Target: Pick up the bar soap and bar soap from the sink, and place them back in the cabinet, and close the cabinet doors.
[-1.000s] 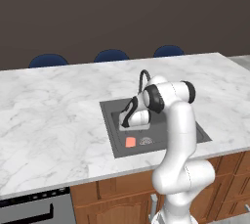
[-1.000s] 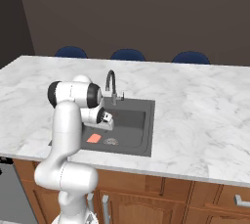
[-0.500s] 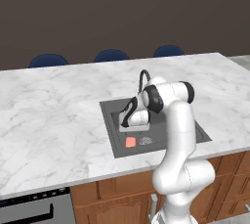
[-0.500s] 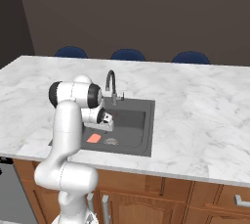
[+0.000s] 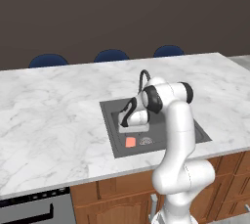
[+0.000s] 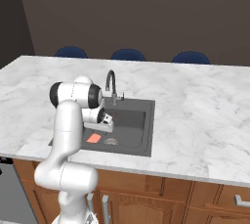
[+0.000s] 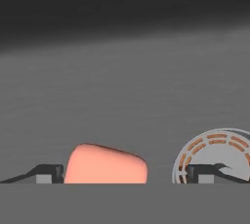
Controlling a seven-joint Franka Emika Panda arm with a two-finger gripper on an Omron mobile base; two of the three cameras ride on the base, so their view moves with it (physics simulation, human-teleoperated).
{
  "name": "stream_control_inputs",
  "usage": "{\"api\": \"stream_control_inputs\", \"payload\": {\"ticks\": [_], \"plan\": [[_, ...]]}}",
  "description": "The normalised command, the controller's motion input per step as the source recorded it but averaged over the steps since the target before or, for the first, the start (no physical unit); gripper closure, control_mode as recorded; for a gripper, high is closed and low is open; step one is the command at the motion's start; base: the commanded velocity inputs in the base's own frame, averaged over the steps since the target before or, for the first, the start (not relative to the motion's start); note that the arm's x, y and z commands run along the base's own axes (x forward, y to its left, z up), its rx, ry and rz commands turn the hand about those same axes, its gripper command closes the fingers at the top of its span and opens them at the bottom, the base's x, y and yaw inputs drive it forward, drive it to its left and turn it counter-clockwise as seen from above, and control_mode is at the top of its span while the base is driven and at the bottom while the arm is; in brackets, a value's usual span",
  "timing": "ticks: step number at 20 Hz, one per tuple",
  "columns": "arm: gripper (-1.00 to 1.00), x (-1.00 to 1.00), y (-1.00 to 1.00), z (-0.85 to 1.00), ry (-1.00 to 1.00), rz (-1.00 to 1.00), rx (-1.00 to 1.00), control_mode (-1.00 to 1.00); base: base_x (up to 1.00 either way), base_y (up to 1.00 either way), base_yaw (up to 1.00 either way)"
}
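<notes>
One salmon-pink bar soap lies flat on the floor of the dark grey sink, near its front left corner. My gripper hangs inside the basin just above and behind the soap. In the hand view the gripper is open. Its dark fingertips stand wide apart, with the bar soap low between them, nearer the left tip and untouched. The cabinet and its doors are in view below the counter.
The round grey drain strainer sits right beside the soap. The dark arched faucet rises behind my hand. White marble counter surrounds the sink. Blue chair backs line the far edge.
My hand has eased slightly lower into the sink. The soap has not moved.
</notes>
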Motion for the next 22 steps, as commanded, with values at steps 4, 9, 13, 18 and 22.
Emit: {"api": "stream_control_inputs", "payload": {"ticks": [4, 9, 13, 18, 22], "plan": [[-1.0, 0.0, 0.06, -0.06, 0.04, 0.0, 0.0, -1.0, 0.0, 0.0, 0.0], [-1.0, 0.0, 0.09, -0.05, 0.04, 0.0, 0.0, -1.0, 0.0, 0.0, 0.0], [-1.0, 0.0, 0.07, -0.07, 0.04, 0.0, 0.0, -1.0, 0.0, 0.0, 0.0], [-1.0, 0.0, 0.01, -0.08, 0.04, 0.0, 0.0, -1.0, 0.0, 0.0, 0.0], [-1.0, 0.0, 0.0, -0.08, 0.03, 0.0, 0.0, -1.0, 0.0, 0.0, 0.0]]}}
